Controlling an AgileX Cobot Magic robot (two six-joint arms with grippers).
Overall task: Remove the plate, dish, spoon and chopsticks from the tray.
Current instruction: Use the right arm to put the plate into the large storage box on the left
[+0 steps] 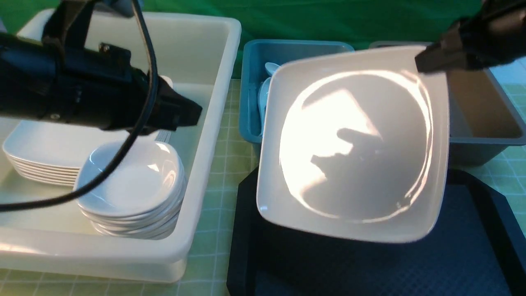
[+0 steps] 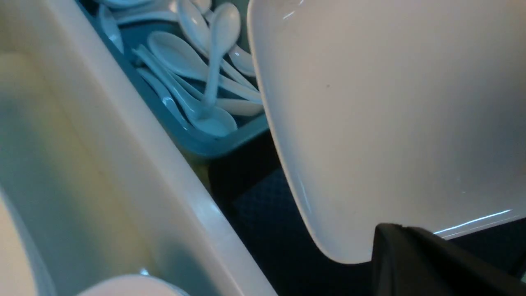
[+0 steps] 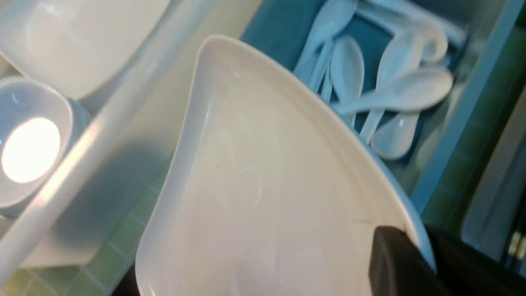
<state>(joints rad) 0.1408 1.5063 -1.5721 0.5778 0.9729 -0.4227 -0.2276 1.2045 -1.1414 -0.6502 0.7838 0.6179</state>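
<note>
The large white square plate (image 1: 353, 144) hangs tilted above the black tray (image 1: 370, 267). My right gripper (image 1: 423, 61) is shut on its far right corner. In the right wrist view one finger (image 3: 394, 263) lies on the plate's (image 3: 267, 185) rim and the other is under it. My left gripper (image 1: 193, 113) is shut and empty over the white bin, apart from the plate (image 2: 390, 102). Several white spoons (image 2: 205, 82) lie in the teal bin (image 1: 287, 49). Pale gold chopstick tips (image 3: 513, 242) show in the grey bin.
The white bin (image 1: 205, 164) at the left holds a stack of small deep dishes (image 1: 131, 185) and a stack of plates (image 1: 41, 156). The grey bin (image 1: 485, 107) stands at the back right, beside the teal bin. A green checked mat covers the table.
</note>
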